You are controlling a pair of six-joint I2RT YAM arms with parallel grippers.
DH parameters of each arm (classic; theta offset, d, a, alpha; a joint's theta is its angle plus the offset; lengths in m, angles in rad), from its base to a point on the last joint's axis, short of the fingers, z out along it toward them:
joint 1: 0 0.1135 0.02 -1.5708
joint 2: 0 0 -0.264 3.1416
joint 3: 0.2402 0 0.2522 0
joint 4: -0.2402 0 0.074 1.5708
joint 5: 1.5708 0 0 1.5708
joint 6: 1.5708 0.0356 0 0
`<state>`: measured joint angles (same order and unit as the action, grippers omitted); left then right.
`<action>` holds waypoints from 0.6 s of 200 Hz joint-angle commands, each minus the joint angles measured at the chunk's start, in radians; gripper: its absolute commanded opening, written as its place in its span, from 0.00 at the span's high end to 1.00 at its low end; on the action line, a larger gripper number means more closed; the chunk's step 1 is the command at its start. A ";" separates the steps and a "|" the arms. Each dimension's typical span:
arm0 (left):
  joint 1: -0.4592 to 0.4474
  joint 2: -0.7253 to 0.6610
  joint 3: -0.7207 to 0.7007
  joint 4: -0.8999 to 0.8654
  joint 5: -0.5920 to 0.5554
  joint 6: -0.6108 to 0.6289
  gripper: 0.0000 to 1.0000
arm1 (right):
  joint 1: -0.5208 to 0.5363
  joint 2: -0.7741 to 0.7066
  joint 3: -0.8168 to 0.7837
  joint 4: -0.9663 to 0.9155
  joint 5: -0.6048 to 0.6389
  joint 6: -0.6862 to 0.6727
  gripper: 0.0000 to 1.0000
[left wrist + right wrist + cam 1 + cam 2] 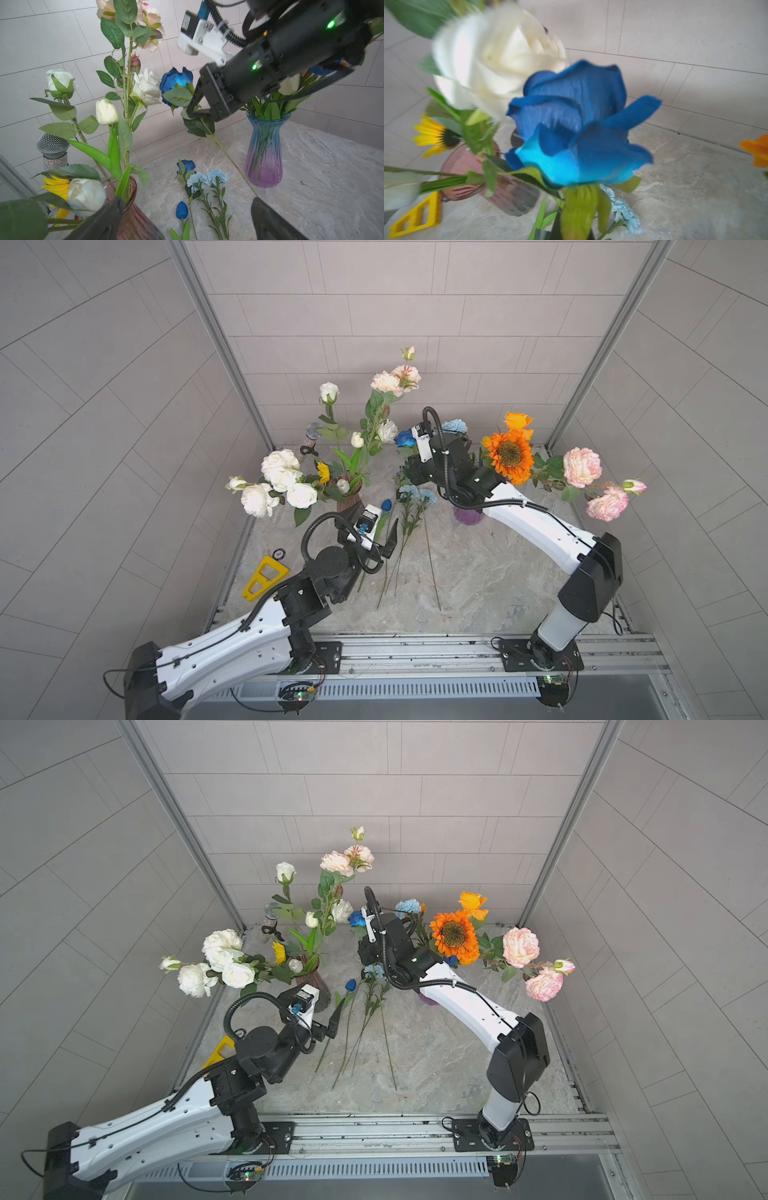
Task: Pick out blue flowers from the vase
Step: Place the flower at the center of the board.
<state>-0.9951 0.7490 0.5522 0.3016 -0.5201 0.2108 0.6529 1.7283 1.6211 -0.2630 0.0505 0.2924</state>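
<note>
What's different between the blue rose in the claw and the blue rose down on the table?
The held rose is up in the air, stem slanting; the lying rose rests flat on the table. The right gripper pinches the held rose's stem; no gripper touches the lying rose, which lies beside light blue carnations. Both are dark blue with green leaves.

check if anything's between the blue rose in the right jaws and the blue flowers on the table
Nothing visible: open air lies between the blue rose and the laid-out blue flowers; a white rose sits close beside it.
</note>
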 commanded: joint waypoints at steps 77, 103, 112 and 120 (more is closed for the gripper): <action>0.000 0.021 0.030 -0.029 -0.003 -0.012 0.00 | -0.053 0.391 0.367 -0.037 0.397 -0.101 1.00; 0.000 0.056 0.030 -0.017 -0.009 0.001 0.00 | -0.082 0.503 0.509 -0.131 0.416 -0.084 0.99; -0.002 0.056 0.028 -0.011 -0.019 -0.001 0.00 | -0.091 0.527 0.529 -0.151 0.417 -0.075 0.98; -0.001 0.052 0.024 -0.007 -0.026 0.002 0.00 | -0.096 0.540 0.537 -0.161 0.428 -0.072 0.97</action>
<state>-0.9951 0.8055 0.5537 0.2737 -0.5224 0.2012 0.5743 2.2196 2.1101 -0.3313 0.4110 0.2092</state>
